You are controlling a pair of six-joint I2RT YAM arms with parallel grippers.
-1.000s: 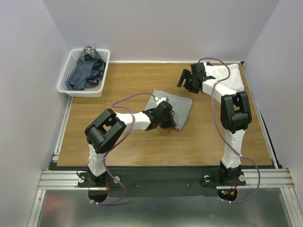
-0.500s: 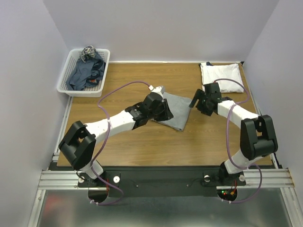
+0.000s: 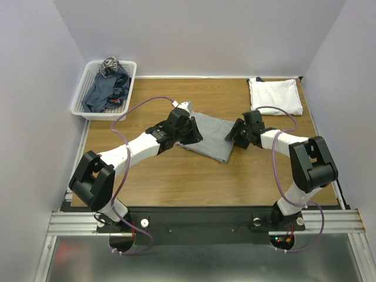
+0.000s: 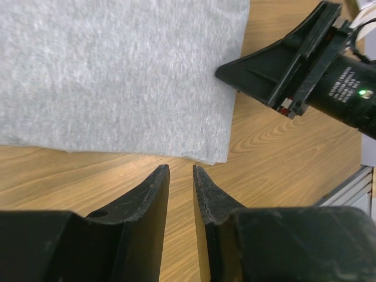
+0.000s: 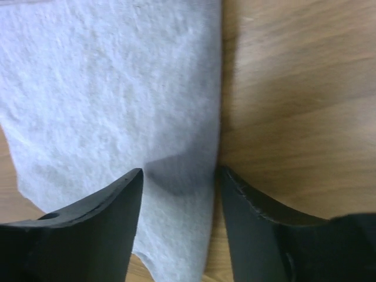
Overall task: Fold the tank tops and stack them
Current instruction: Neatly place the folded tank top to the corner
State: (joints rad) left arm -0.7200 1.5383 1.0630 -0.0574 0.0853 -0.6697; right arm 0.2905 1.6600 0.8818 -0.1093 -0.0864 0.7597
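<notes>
Flanking the folded grey tank top at the centre of the table, the arms appeared set for the right one alone to carry it to the white tank top at upper right. Beside its edge the left claw stood narrowly parted and empty, while the right claw was spread astride the opposite edge, gripping nothing.

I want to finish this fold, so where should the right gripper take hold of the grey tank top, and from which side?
Its right edge, from the right. The grey tank top lies flat and folded with that edge straight and free; the right gripper straddles it, jaws open, so pinching there looks easiest.
</notes>
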